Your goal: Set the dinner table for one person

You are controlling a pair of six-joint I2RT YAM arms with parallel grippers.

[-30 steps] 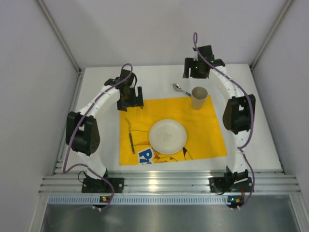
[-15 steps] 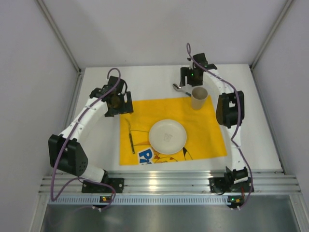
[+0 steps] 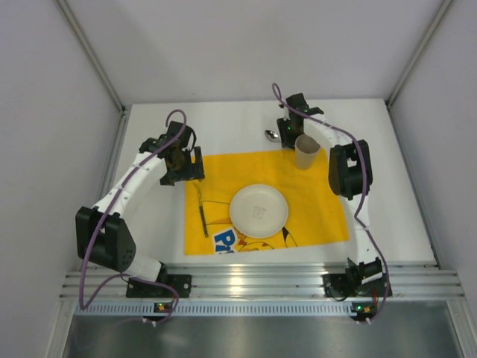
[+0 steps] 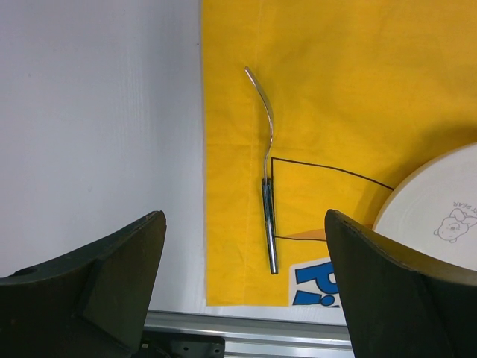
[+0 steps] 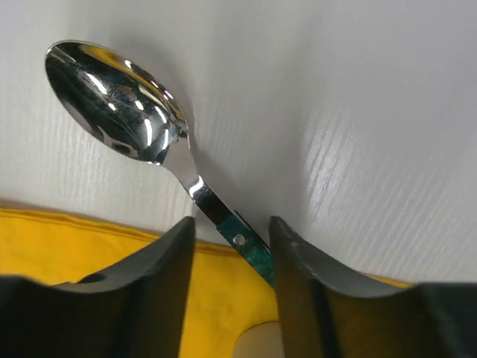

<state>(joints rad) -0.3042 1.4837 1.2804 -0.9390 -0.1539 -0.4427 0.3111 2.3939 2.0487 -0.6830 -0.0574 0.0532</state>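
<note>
The white dinner table [image 3: 395,149] carries a yellow printed cloth [image 3: 320,201]. On the cloth lie a white plate [image 3: 258,210], a fork [image 3: 201,209] to its left and a beige cup [image 3: 307,151] at the far right corner. A spoon [image 3: 272,135] lies on bare table just beyond the cloth's far edge. My right gripper [image 3: 287,133] is down at it. In the right wrist view its jaws [image 5: 232,227] straddle the spoon's green handle [image 5: 240,240], narrowly open, bowl [image 5: 112,101] beyond. My left gripper [image 3: 182,160] is open and empty over the cloth's left edge, fork [image 4: 267,201] between its fingers in view.
An aluminium rail [image 3: 261,283] runs along the near edge with both arm bases on it. Grey walls close in the left, right and far sides. The plate's rim [image 4: 440,201] shows at the right of the left wrist view.
My right gripper has moved left and down from beyond the cup to the spoon's handle. My left arm has drawn back and its gripper shifted slightly left toward the cloth's left edge.
</note>
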